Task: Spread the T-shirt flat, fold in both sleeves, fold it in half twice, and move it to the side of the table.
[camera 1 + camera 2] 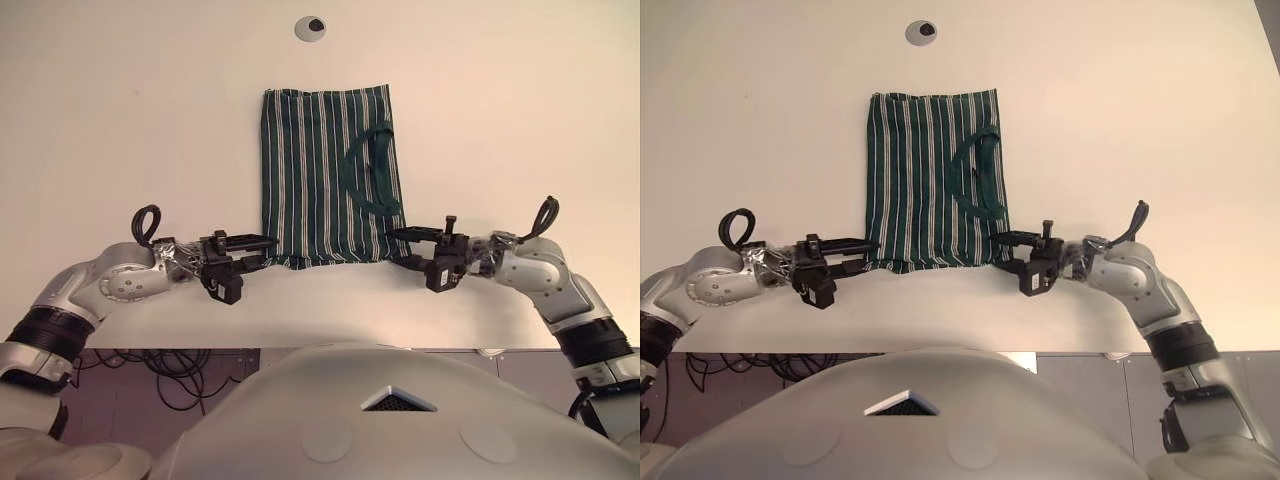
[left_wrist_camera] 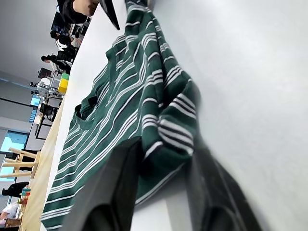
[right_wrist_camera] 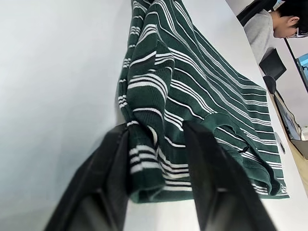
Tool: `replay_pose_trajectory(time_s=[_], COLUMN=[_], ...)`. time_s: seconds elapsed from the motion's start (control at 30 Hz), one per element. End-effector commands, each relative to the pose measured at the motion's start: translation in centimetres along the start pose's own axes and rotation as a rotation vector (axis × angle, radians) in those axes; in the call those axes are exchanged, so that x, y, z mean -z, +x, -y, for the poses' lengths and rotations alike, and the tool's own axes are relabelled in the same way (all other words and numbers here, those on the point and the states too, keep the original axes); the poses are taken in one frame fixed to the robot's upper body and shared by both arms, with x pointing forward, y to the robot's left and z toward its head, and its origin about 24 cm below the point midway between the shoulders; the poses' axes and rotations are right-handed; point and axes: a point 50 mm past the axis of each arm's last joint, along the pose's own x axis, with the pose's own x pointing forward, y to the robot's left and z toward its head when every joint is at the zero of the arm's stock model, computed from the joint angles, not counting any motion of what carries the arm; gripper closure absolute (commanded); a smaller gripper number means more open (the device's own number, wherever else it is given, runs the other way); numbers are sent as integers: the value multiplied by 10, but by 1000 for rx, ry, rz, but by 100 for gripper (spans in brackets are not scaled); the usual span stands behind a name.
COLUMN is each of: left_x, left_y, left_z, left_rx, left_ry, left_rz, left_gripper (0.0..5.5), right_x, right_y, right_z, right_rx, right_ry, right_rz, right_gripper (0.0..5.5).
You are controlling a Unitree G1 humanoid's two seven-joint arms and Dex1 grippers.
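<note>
Striped T-shirt point(image 1: 325, 175): sleeves folded in, long rectangle on pale counter point(image 1: 120, 120), on robot's side of round disc point(image 1: 312, 27). Left end effector point(image 1: 268, 248) and right end effector point(image 1: 396, 248) each closing on hem corner at shirt end farthest from disc, fabric bunched between fingers.

Risks:
- Shallow bite; soft knit may slip out on lift.
- Uneven carry may skew fold and spill tucked sleeves.

Material: limp dark-green knit, white stripes, ribbed collar. Counter smooth, matte.

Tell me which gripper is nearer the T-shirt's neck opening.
Right. The right gripper is closing on the T-shirt at its near corner, on the same side as the neck opening. The left gripper is closing on the other near corner, across the folded width.
</note>
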Motion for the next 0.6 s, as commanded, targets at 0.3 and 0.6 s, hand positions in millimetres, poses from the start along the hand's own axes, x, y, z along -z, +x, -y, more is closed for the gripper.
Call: replay_pose_trajectory(time_s=[0.3,0.6], left_x=[4,-66], left_y=[3,-28], left_z=[39,0], left_rx=[253,418], left_ry=[-88,-891], left_rz=[-54,318], left_gripper=[515,536], right_x=[14,-52], right_y=[3,-45], right_z=[-27,-15], right_rx=[-144,-338], right_ry=[97,645], right_rz=[-88,255], right_gripper=[550,550])
